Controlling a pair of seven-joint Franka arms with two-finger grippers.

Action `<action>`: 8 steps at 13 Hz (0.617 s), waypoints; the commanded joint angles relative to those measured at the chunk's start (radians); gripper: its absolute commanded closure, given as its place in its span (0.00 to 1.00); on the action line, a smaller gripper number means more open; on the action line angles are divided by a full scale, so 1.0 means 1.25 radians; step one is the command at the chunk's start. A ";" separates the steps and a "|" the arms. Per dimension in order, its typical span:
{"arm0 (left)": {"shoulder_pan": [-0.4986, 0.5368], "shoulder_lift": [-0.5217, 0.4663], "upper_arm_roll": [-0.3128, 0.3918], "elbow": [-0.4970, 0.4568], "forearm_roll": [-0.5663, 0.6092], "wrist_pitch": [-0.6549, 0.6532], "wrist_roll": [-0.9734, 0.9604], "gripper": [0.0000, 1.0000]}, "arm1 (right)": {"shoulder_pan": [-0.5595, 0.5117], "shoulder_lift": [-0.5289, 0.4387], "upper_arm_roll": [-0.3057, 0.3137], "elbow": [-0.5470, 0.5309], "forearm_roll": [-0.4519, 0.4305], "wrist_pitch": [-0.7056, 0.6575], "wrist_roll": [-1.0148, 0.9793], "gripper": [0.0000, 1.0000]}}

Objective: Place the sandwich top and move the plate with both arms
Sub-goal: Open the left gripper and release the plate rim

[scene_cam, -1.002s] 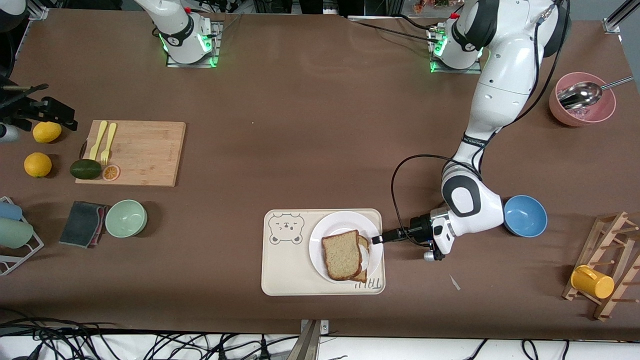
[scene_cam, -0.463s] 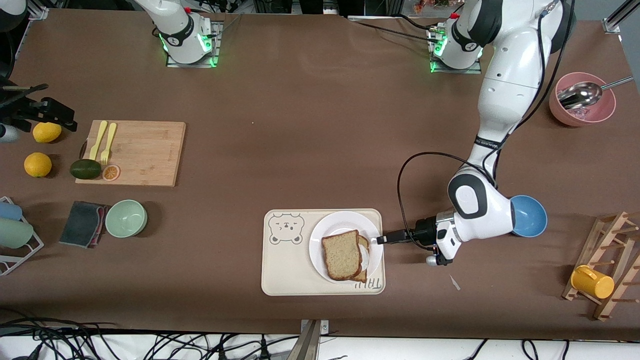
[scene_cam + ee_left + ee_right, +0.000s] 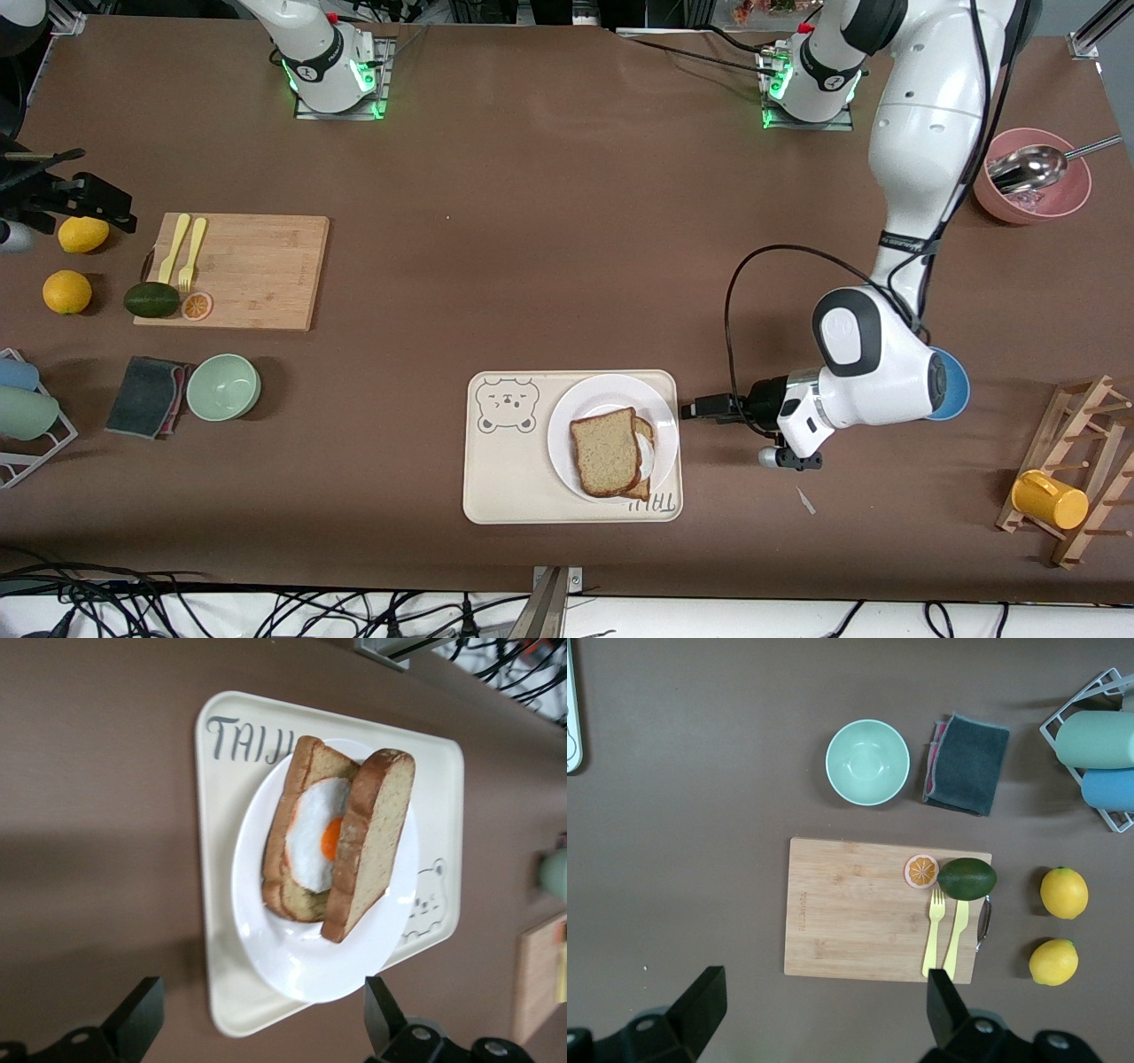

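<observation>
The sandwich top, a speckled brown bread slice, lies on the egg toast on the white plate. In the left wrist view the sandwich top leans over the fried egg. The plate sits on a cream bear tray. My left gripper is open and empty, low over the table just off the tray's edge at the left arm's end. My right gripper is open and empty, high over the table beside the cutting board.
A blue bowl is partly hidden by the left arm. A pink bowl with a spoon and a wooden rack with a yellow cup stand at that end. Cutting board, green bowl, grey cloth and lemons lie at the right arm's end.
My left gripper has opened wider and drawn back off the plate toward the left arm's end of the table. The bread slice stays on the plate. The right arm waits unmoved.
</observation>
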 commanded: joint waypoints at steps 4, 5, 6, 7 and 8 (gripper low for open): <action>0.032 -0.145 0.014 -0.045 0.217 -0.148 -0.122 0.01 | -0.007 -0.018 0.006 -0.012 0.002 -0.001 -0.004 0.00; 0.040 -0.178 0.023 -0.048 0.266 -0.176 -0.126 0.01 | -0.006 -0.018 0.006 -0.012 0.002 -0.001 -0.004 0.00; 0.046 -0.209 0.027 -0.051 0.330 -0.200 -0.139 0.01 | -0.006 -0.017 0.006 -0.012 0.002 -0.001 -0.004 0.00; 0.056 -0.240 0.028 -0.054 0.382 -0.221 -0.173 0.01 | -0.007 -0.018 0.006 -0.012 0.002 -0.001 -0.004 0.00; 0.067 -0.273 0.028 -0.056 0.434 -0.246 -0.197 0.01 | -0.007 -0.017 0.006 -0.012 0.002 -0.001 -0.004 0.00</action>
